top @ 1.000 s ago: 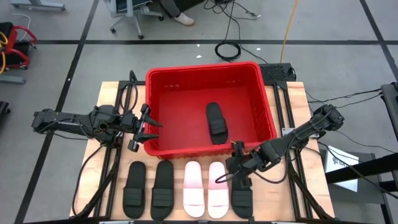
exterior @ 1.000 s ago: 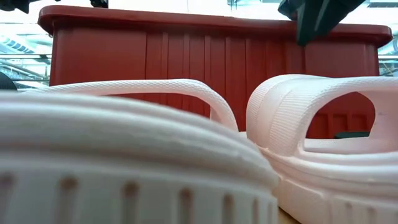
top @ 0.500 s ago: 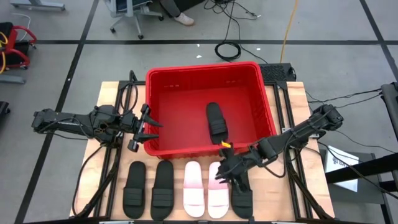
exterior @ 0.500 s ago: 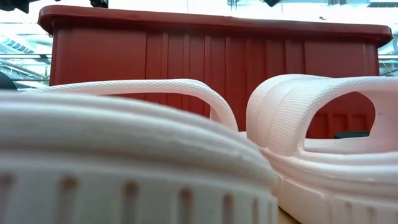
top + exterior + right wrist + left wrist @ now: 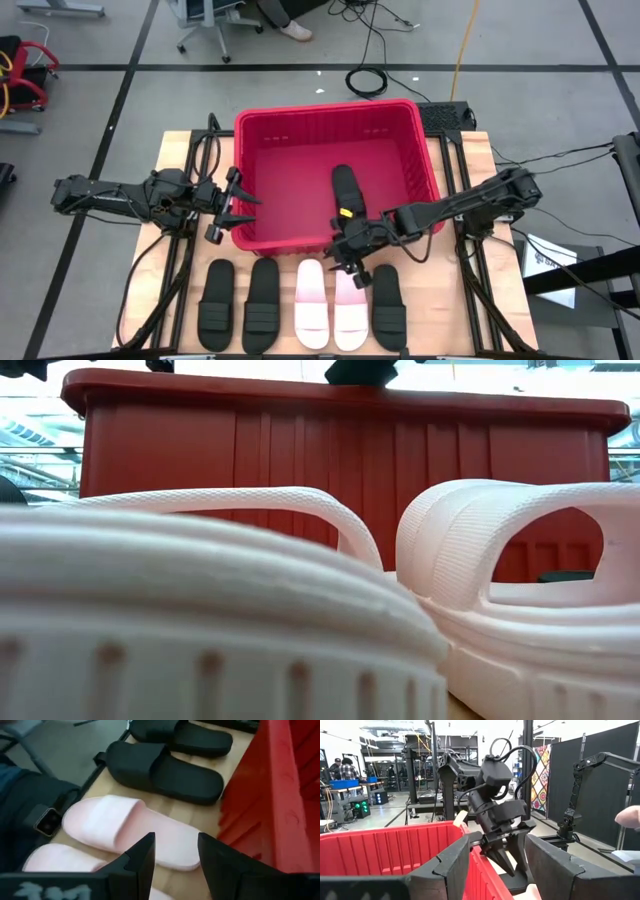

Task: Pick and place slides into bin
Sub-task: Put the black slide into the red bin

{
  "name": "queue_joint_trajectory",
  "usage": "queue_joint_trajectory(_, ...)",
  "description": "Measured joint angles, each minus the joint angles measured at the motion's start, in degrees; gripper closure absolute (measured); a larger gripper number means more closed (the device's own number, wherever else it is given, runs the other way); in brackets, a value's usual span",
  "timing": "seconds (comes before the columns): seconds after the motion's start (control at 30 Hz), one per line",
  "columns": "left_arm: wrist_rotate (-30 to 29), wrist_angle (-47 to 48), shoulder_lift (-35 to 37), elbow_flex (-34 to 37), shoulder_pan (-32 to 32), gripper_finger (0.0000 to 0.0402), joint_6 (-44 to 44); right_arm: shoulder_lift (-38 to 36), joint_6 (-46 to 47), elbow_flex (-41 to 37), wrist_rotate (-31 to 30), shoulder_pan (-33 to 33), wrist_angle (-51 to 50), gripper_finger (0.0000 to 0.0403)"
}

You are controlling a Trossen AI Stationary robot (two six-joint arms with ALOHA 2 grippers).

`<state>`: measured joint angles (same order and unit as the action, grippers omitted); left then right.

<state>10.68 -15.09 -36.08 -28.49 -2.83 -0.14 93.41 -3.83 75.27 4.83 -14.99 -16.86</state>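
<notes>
R gripper (image 5: 345, 263) spread above pink slides (image 5: 311, 302); bin (image 5: 300, 125) wall alongside; L gripper (image 5: 232, 205) spread.

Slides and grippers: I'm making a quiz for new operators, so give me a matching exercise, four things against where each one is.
Things:
1. lone black slide
2. pink slides
3. left gripper
4. right gripper

Places:
A. open, over the pink slides by the bin's front wall
B. inside the red bin
C. open, at the bin's left wall
D. on the table in front of the bin, between black slides

Pairs: 1-B, 2-D, 3-C, 4-A
</notes>
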Motion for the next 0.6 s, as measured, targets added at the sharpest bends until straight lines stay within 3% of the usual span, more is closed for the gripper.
queue_joint_trajectory(0.33,0.27,0.0,0.0,0.0,0.0,0.0204,0.03,1.98,-3.51,-0.03,-12.02,0.2,4.31,0.0262)
queue_joint_trajectory(0.6,0.31,0.02,-0.02,0.0,0.0,0.0204,0.02,1.94,-2.77,-0.03,-10.74,0.34,4.1,0.0272)
